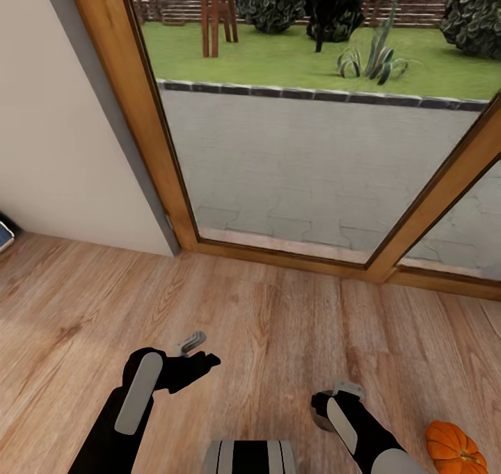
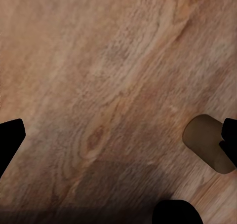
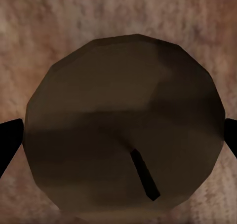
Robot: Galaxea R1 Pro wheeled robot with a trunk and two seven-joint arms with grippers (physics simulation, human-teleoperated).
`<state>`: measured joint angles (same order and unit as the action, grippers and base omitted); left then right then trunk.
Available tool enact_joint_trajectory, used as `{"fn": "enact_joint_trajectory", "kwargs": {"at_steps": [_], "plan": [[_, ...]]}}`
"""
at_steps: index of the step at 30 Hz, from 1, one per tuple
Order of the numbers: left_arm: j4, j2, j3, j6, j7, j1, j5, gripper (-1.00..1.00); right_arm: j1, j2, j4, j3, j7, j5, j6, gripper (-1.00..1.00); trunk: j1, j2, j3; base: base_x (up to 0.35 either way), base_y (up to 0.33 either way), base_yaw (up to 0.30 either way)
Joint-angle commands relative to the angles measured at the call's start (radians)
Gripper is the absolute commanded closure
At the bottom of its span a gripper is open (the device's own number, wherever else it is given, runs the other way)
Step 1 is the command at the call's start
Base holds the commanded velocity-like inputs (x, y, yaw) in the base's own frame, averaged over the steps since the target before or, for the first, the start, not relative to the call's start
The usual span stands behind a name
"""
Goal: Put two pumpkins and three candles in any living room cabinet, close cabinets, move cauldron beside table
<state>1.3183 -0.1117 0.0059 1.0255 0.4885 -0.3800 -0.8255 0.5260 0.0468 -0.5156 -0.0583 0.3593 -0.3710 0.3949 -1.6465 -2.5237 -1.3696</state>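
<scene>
**Candle pinched in right gripper, robot facing window, pumpkin on floor**

Candle (image 3: 126,123) sits between the right gripper's (image 3: 118,135) finger tips in the right wrist view, round top and dark wick facing the camera, dark tips at both sides of it. Reads as a side pinch so the stub stays upright for carrying; judged held, since the tips bracket it closely. In the head view the right gripper (image 1: 334,399) is at about 5 o'clock, pointing down, a bit of the candle (image 1: 320,418) peeking under it.

Left gripper (image 1: 198,356) at about 7 o'clock from frame centre, fingers spread with nothing between them. Left wrist view: bare wooden floor (image 2: 108,76) plus that candle (image 2: 207,142) near one finger tip (image 2: 229,135). Likely kept free for opening a drawer later.

Pumpkin (image 1: 454,448) on the floor (image 1: 278,321) at 4 o'clock, just beside the right arm, not grasped. Probably left for a later trip since the right hand is full.

Glass door (image 1: 313,168) with a wood frame ahead at 12 o'clock, paving and lawn outside. Cabinet, cauldron, table not visible here, so the robot needs to turn before stowing anything. Task early: nothing stowed as far as this shows.
</scene>
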Motion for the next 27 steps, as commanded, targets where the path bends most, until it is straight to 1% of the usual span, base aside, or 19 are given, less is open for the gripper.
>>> {"fn": "enact_joint_trajectory", "kwargs": {"at_steps": [1, 4, 18, 19, 27], "plan": [[0.001, -0.001, 0.000, 0.002, 0.010, 0.000, -0.010, -1.00, 0.000, -0.001, -0.002, -0.006, 0.009, -0.009, 0.004, -1.00, 0.000, 0.000, -0.001, 0.000, 0.000, 0.000], [0.001, -0.001, 0.000, 0.002, 0.011, 0.000, -0.010, -1.00, 0.000, -0.001, -0.002, -0.006, 0.009, -0.009, 0.004, -1.00, 0.002, 0.000, 0.011, 0.000, 0.000, 0.000], [0.001, -0.001, 0.000, 0.002, 0.010, 0.000, -0.010, -1.00, 0.000, -0.001, -0.002, -0.006, 0.009, -0.009, 0.003, -1.00, 0.002, 0.000, 0.011, 0.000, 0.000, 0.000], [0.001, -0.002, 0.001, 0.002, 0.010, 0.000, -0.010, -1.00, 0.000, -0.001, -0.002, -0.006, 0.009, -0.009, 0.004, 1.00, 0.002, 0.000, 0.011, 0.000, 0.000, 0.000], [0.001, -0.002, 0.003, 0.001, 0.010, 0.000, -0.010, -1.00, 0.000, -0.001, -0.002, -0.006, 0.009, -0.010, 0.003, 1.00, 0.002, 0.000, 0.011, 0.000, 0.000, 0.000]]}}
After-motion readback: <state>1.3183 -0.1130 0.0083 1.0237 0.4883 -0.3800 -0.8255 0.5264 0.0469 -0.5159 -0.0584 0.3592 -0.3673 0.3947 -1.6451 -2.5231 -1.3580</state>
